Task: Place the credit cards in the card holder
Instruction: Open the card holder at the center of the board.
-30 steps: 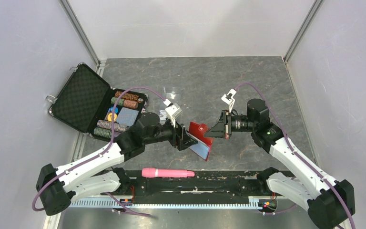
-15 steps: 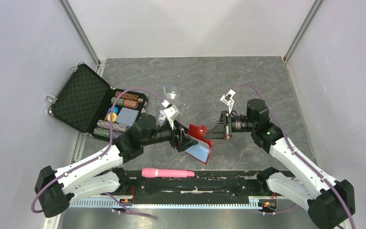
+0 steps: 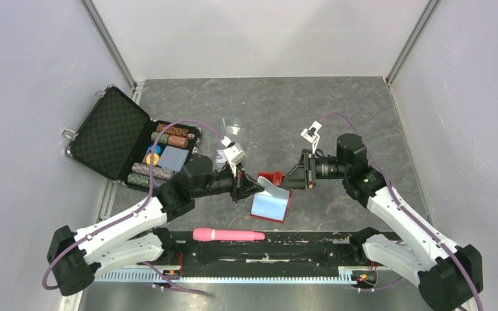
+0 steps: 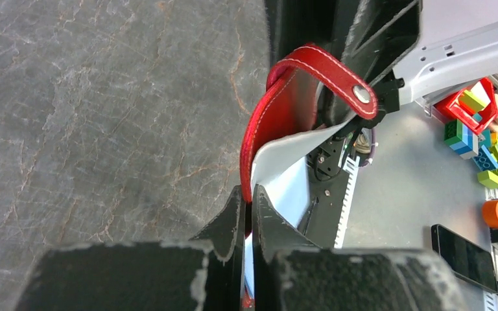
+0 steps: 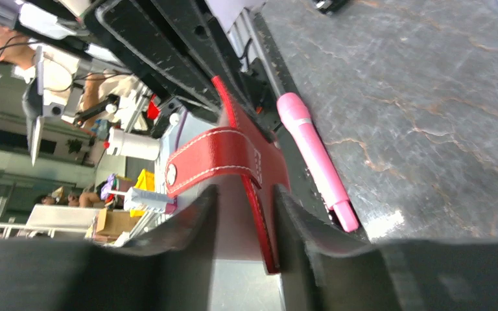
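The red card holder (image 3: 273, 179) hangs folded open between my two arms above the table, its pale blue inner pockets (image 3: 269, 205) facing up. My left gripper (image 3: 251, 188) is shut on its left edge; the left wrist view shows the red edge (image 4: 262, 129) pinched in the left gripper (image 4: 249, 194). My right gripper (image 3: 287, 179) stands open around the opposite red edge (image 5: 259, 194), which rests against one finger (image 5: 285, 207) with a gap on the other side. The snap tab (image 5: 201, 165) curls over beside it. Grey-blue credit cards (image 3: 174, 157) lie in the black case.
An open black chip briefcase (image 3: 113, 133) with rows of poker chips sits at the left. A clear plastic case (image 3: 233, 126) lies behind the left arm. A pink pen (image 3: 228, 234) rests on the black rail at the near edge.
My left gripper has closed on the card holder's edge. My right gripper has loosened from shut to open. The card holder has swung down, showing more of its blue inside.
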`<state>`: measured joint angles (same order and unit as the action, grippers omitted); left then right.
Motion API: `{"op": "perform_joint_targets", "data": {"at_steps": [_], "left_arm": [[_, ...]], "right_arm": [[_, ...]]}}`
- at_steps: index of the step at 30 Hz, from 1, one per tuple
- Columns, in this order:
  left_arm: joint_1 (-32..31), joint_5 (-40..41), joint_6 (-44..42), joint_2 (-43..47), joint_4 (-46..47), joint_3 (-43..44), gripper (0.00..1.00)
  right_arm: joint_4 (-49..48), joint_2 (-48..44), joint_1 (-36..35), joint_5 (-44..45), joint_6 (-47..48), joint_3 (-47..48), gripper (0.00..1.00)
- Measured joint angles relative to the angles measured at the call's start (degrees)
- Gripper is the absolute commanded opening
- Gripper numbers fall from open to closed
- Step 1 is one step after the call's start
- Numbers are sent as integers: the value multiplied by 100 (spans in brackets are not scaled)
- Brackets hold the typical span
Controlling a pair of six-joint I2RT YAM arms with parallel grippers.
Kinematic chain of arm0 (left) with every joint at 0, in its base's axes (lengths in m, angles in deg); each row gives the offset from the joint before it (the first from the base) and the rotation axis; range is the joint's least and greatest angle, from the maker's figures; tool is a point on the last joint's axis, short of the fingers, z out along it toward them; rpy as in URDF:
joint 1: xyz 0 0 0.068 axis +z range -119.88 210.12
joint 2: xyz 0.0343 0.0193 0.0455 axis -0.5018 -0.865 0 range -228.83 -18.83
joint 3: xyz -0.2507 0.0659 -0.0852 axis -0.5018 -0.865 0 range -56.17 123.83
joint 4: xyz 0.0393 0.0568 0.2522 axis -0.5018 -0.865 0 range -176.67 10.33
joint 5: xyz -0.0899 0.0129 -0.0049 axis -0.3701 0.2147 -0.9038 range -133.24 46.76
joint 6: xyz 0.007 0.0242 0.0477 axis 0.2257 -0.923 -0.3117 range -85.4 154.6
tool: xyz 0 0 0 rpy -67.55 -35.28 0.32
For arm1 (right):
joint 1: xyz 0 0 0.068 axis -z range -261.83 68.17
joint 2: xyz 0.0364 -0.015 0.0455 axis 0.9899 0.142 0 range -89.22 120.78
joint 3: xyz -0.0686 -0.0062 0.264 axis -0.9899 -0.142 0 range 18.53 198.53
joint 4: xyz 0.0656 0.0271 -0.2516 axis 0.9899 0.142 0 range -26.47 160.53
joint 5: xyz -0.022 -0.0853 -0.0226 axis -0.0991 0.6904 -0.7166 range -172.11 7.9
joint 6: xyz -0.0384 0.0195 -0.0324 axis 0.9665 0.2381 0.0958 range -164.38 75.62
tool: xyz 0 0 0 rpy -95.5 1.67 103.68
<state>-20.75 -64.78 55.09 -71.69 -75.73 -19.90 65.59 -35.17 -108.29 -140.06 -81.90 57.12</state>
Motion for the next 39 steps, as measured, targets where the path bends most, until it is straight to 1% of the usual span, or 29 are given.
{"op": "perform_joint_targets", "data": {"at_steps": [2,4,6,7,10,13,20,22,28,30,31,33,37,39], "left_arm": [[-7,2,0,0,-179,63,2],[-11,11,0,-2,-503,192,2],[-11,33,0,-39,-850,382,2],[-11,33,0,-81,-1043,505,2],[-11,-44,-2,-267,-1510,844,2],[-11,-330,-2,-498,-1856,1086,2],[-11,-955,-2,-798,-2269,1235,2],[-11,-1078,-2,-817,-2319,1287,2],[-11,-1309,-2,-850,-2321,1355,2],[-11,-1325,-2,-850,-2319,1355,2],[-11,-1327,-2,-850,-2319,1355,2],[-11,-1327,-2,-850,-2319,1355,2],[-11,-1316,-2,-848,-2321,1355,2],[-11,-1311,-2,-841,-2319,1355,2]], "right_arm": [[186,-11,37,162,219,42,61],[568,-24,90,389,531,184,79],[977,-33,125,592,885,404,95],[1167,-44,138,684,1086,529,98],[1550,-103,149,778,1580,785,98],[1864,-155,149,732,2013,898,98],[2581,46,79,662,2785,918,98],[2597,61,-92,632,2844,918,98],[2400,175,-992,581,2881,859,98],[2328,212,-1130,562,2876,809,97],[2286,219,-1150,551,2870,778,96],[2205,214,-1158,549,2855,734,90],[2057,160,-1158,535,2817,660,71],[2015,98,-1158,518,2809,601,65]]}}
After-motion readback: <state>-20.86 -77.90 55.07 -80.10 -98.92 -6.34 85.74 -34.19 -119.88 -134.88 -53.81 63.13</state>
